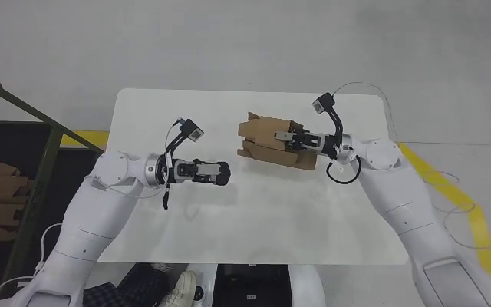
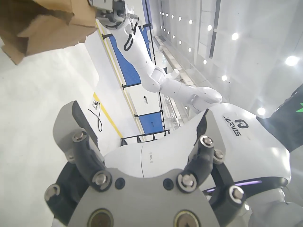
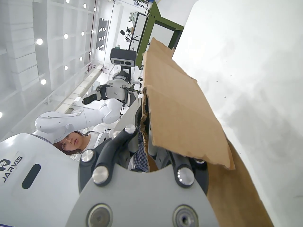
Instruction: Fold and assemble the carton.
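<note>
A brown, partly folded carton [image 1: 265, 146] with ragged open flaps is held above the white table [image 1: 307, 222], right of centre. My right gripper [image 1: 282, 138] is shut on one of its upper walls. In the right wrist view the cardboard wall [image 3: 180, 109] runs between the jaws of the right gripper [image 3: 146, 111], with one finger [image 3: 131, 116] pressed against it. My left gripper [image 1: 227, 173] hovers just left of the carton, apart from it. Its wrist view shows the left gripper [image 2: 140, 112] open and holding nothing, with the carton [image 2: 47, 8] farther off.
A dark green-framed stand [image 1: 31, 115] stands off the table's left edge, with flat brown cardboard [image 1: 8, 192] stacked beside it. Bare table surface lies in front of the carton and at the far left corner. Yellow floor tape [image 1: 430, 176] runs past the right edge.
</note>
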Robot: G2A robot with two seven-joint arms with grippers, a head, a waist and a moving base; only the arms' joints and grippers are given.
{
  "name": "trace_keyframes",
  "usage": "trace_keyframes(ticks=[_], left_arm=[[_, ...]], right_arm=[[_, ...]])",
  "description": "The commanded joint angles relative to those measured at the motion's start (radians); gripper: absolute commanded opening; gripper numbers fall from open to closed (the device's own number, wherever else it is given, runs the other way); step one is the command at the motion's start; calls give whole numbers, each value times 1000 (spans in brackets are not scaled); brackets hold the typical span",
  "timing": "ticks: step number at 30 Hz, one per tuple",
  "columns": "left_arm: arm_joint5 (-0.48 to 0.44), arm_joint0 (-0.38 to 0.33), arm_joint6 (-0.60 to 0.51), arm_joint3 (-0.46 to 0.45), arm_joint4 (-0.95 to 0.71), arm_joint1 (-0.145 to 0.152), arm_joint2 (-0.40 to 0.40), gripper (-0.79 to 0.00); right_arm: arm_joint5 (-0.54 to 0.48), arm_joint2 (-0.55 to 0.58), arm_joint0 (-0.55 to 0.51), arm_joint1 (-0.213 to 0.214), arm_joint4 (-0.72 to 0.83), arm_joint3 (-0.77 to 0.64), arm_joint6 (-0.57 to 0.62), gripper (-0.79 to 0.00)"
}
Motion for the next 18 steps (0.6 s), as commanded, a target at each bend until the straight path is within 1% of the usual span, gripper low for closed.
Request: trace_keyframes(ticks=[1,6,9,14,18], left_arm=[[-4,-9,17,3,17,-6,32,0],[-22,-45,59,37,53,-21,98,0],[-37,-65,92,58,71,-29,124,0],[-66,-86,155,78,124,-38,145,0],[-90,-87,201,81,162,-42,154,0]], right_arm=[[0,-4,-6,-3,6,-13,-14,-785],[7,-12,-28,-7,11,-53,-29,-785],[9,-13,-45,-8,9,-76,-35,-785],[13,-11,-70,-8,28,-102,-28,-785],[17,-8,-83,-8,43,-118,-18,-785]])
